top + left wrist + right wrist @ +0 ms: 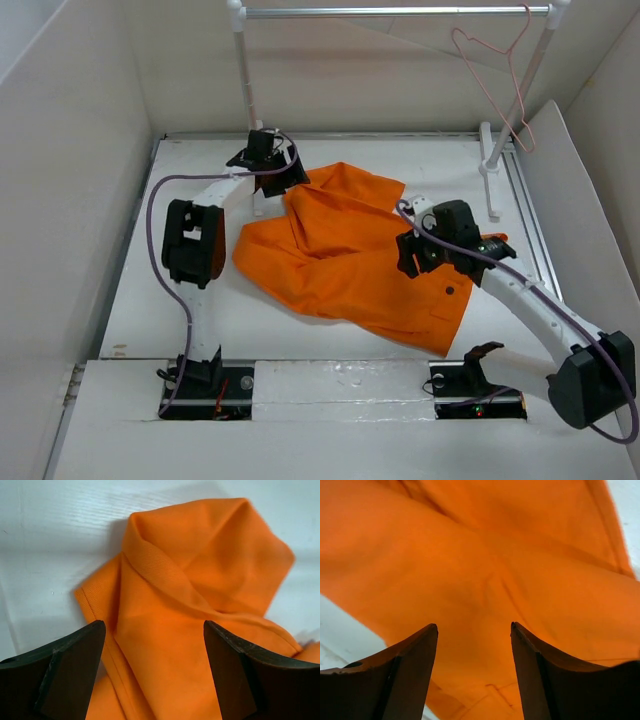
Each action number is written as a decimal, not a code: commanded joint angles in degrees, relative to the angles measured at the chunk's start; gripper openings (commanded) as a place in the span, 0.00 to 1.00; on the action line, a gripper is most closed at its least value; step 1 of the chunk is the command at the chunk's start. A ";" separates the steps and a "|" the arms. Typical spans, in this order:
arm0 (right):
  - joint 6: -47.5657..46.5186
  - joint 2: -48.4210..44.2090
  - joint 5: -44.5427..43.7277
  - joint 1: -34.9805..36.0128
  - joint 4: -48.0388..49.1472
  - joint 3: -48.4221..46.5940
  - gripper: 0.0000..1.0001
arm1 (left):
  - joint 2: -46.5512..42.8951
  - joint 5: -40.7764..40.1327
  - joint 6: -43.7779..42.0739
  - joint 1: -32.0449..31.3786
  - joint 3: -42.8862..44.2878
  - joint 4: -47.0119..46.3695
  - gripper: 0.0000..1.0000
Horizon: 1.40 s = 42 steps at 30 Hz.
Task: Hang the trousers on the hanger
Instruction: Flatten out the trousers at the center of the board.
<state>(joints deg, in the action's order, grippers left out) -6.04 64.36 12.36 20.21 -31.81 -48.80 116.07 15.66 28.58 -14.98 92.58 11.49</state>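
Matt orange twill cloth trousers (pixel 340 250), thin pink wire hanger (pixel 512 70); shiny metal rail (pixel 400 12), smooth white table (pixel 300 335)

Your left arm (pixel 198 322) is rising from its base to a bent elbow and angling forward and to the right, with the left gripper (pixel 155 650) pointing down and its jaws standing wide apart. Your right arm (pixel 535 305) is folding out to the right at the elbow and slanting back toward the middle, and the right gripper (pixel 474 652) is also facing down, jaws parted.
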 commanded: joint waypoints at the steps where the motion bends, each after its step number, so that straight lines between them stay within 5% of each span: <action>1: 4.88 -1.78 -2.25 6.23 1.84 0.63 0.66 | 5.44 -3.08 2.96 -1.19 6.28 -1.47 0.75; 11: 12.10 -2.13 -4.71 11.52 3.16 6.33 0.68 | 17.34 -0.28 7.72 -1.19 15.78 -4.72 0.67; 14: 13.69 -2.66 -6.29 11.52 4.47 9.58 0.69 | 20.86 -0.98 8.42 -1.19 20.88 -3.05 0.33; 15: 13.69 -2.40 -7.17 10.30 4.48 10.21 0.68 | 21.21 -1.33 8.42 -1.19 22.98 -2.27 0.04; 16: 13.60 -2.05 -7.44 9.51 4.57 10.82 0.68 | 20.52 -2.03 8.34 -1.19 23.78 0.53 0.00; 27: 6.75 2.79 -4.28 -4.99 7.73 11.53 0.66 | -24.73 -26.01 4.29 -6.09 -4.13 12.75 0.00; 31: 3.68 6.12 -0.60 -7.63 10.10 11.53 0.66 | -34.14 -34.54 7.01 -13.13 -2.32 26.17 0.00; 39: 1.39 11.14 3.72 -13.25 13.27 9.61 0.69 | -27.05 -46.41 8.52 -21.84 20.52 42.04 0.00; 42: 0.77 10.18 4.08 -15.45 11.69 5.49 0.71 | -19.33 -46.52 5.62 -20.62 19.59 37.76 0.27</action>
<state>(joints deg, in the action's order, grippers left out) -3.27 75.16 15.05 6.72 -22.20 -38.30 90.98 -26.28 35.66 -36.56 112.31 48.29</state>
